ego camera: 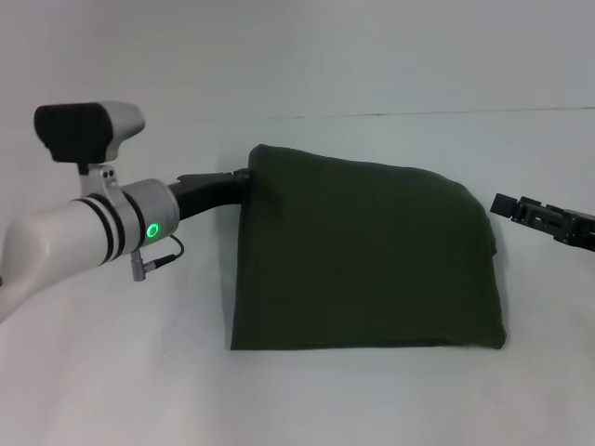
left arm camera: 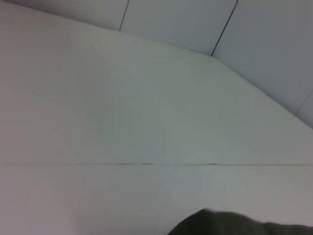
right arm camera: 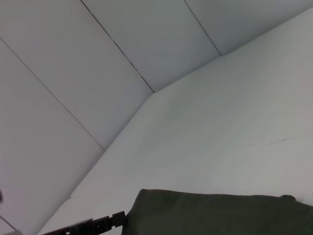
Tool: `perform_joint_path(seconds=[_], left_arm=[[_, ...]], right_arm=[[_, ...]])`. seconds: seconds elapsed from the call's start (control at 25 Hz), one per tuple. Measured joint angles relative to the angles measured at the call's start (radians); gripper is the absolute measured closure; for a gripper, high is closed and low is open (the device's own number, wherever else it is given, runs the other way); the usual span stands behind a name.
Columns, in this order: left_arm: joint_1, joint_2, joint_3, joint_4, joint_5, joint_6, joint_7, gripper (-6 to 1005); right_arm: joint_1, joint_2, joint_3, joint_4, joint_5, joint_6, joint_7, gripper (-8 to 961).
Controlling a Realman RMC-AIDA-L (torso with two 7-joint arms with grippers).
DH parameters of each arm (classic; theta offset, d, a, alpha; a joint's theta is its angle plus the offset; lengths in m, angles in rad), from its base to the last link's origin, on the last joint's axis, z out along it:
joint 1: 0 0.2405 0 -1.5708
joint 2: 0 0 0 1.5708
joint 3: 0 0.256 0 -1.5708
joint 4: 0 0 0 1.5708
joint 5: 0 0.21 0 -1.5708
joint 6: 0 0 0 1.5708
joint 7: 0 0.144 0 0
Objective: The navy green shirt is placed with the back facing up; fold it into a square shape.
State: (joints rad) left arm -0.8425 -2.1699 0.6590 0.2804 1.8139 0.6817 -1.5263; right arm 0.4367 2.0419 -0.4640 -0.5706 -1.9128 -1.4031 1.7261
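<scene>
Closest to my head camera, the left arm (ego camera: 84,228) is reaching in from the left, white with a green ring light glowing on its wrist. Its black left gripper (ego camera: 244,177) is meeting the shirt (ego camera: 363,255) at the far left corner, where the cloth is covering the tip, so I cannot tell how those jaws are standing or whether they are clamping the fabric.

Folded into a rough rectangle, the shirt is lying in the middle of the white worktop (ego camera: 112,390), its near edge running straight and its far right corner rounding off. I am seeing plain dark olive fabric with no print.

Over on the right, the right gripper (ego camera: 502,204) is hanging just beside the shirt's right edge, apart from it. Only its black tip and part of the body are showing, and I cannot tell the state of its jaws either.

On the left wrist feed I am getting mostly bare worktop with a bit of the shirt (left arm camera: 230,224) at the frame's edge.
</scene>
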Motion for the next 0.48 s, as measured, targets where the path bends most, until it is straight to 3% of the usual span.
perform_joint_path(seconds=[0.32, 0.48], left_arm=[[0.131, 0.0, 0.0, 0.079, -0.192, 0.162, 0.003, 950], [0.214, 0.001, 0.0, 0.117, -0.277, 0.362, 0.053, 811]], right_arm=[[0.017, 0.001, 0.0, 0.0, 0.0, 0.009, -0.007, 110], [0.039, 0.0, -0.001, -0.001, -0.003, 0.011, -0.009, 117]])
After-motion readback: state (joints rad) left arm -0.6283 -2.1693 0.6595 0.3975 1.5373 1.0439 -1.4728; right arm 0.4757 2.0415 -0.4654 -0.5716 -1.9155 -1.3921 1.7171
